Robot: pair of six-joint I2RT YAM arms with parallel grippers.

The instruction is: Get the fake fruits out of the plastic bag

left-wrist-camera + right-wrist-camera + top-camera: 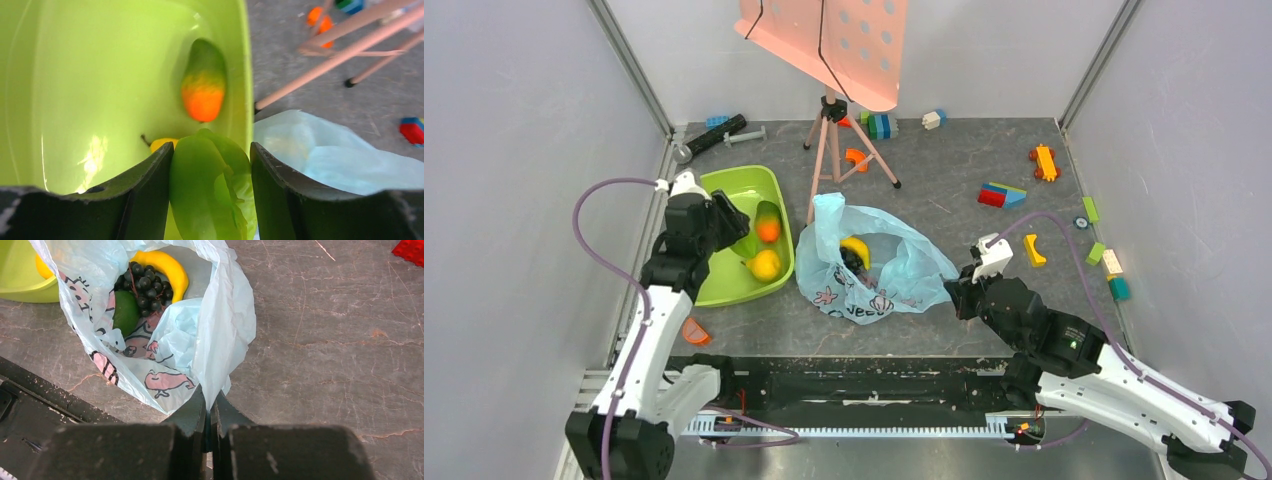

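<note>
The plastic bag (879,270) lies crumpled on the grey bench (964,160), mouth open, just beside the lime-green tub (759,180) on its right. In the bag: a yellow banana (167,265), a dark grape cluster (147,285) and a green fruit (126,314), packed close. The right end effector (209,402) is pressed together on the bag's near rim, with the film pinched between its fingers. The left end effector (211,147) hangs over the tub, partly spread and clamped on a glossy green piece (200,195) that touches both fingers. Below it in the tub lie a green-to-orange fruit (202,82) and a yellow fruit (161,144), near each other. Toy bricks (1002,195) are scattered farther right. A pink tripod stand (834,140) stands behind the bag.
</note>
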